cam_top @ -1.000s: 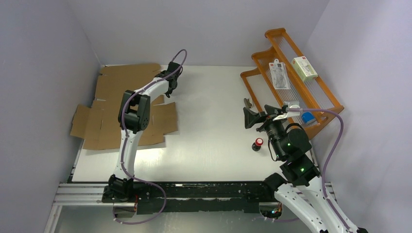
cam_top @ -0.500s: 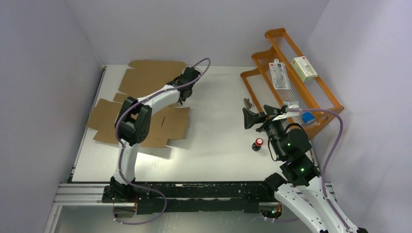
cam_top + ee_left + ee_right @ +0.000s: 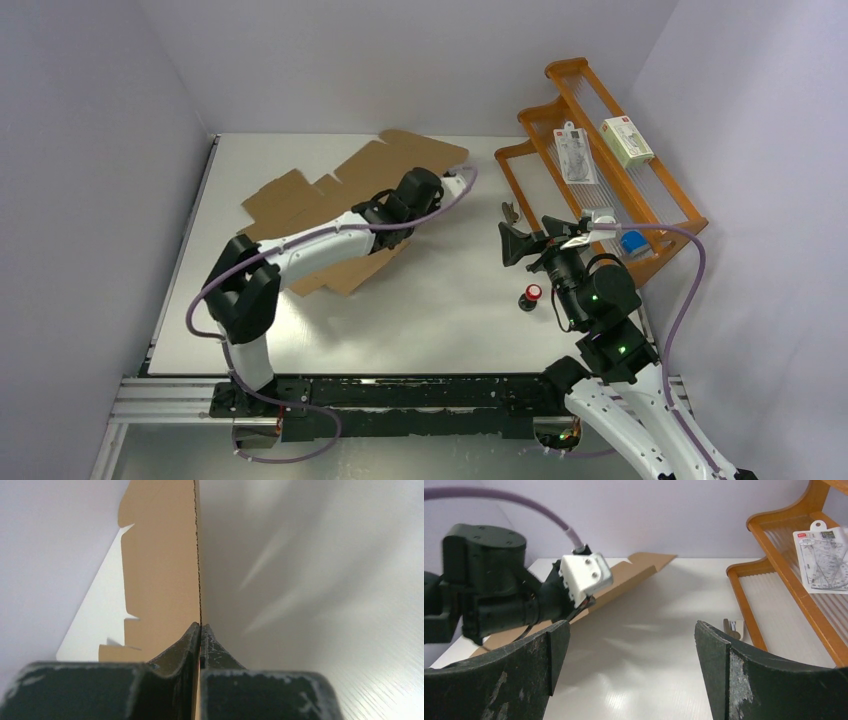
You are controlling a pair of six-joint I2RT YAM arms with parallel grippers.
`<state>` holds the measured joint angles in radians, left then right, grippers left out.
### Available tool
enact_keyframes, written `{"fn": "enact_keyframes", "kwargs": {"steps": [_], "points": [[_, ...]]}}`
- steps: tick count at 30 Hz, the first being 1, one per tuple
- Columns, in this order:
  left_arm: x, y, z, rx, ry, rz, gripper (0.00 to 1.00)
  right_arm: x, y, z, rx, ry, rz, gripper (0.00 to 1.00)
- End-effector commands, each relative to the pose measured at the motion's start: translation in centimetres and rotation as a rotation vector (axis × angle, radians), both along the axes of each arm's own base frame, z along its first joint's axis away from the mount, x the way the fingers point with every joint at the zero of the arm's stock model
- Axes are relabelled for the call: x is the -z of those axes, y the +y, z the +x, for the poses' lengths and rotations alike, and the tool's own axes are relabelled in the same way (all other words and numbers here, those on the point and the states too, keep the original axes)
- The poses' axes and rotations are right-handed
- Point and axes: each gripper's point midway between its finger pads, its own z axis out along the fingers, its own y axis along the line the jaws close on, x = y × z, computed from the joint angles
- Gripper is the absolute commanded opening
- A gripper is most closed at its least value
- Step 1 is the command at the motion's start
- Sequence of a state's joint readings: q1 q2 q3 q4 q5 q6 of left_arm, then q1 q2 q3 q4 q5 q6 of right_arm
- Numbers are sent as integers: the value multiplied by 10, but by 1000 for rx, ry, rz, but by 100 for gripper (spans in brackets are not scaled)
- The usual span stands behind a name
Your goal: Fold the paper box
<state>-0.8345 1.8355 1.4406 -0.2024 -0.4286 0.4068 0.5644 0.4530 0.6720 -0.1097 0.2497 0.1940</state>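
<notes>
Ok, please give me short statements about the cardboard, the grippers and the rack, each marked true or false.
1. The left gripper is shut on the paper box's edge. True.
2. The right gripper grips the box too. False: it is open and empty.
3. The paper box lies flat on the table. False: it is tilted, one side raised.
4. A white-and-green carton rests on the orange rack. True.
5. The red-topped object sits on the rack. False: it stands on the table.
</notes>
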Motion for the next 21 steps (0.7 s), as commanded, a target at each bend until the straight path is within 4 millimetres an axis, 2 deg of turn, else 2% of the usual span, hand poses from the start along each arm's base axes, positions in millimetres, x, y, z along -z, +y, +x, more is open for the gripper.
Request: {"fn": "enact_keyframes", "kwargs": {"steps": [1, 6, 13, 16, 21], "points": [[-25, -31, -36, 189, -70, -19, 5, -10, 2, -4, -15, -27, 12, 100], [-18, -35, -78, 274, -78, 24, 6, -10, 2, -4, -21, -28, 14, 100], [2, -21, -126, 291, -35, 35, 12, -10, 6, -4, -35, -28, 11, 100], [7, -13, -143, 263, -32, 30, 21, -8, 6, -2, -32, -12, 10, 100], [2, 10, -156, 116, 0, -91, 51, -2, 14, 3, -51, 27, -7, 100]]}}
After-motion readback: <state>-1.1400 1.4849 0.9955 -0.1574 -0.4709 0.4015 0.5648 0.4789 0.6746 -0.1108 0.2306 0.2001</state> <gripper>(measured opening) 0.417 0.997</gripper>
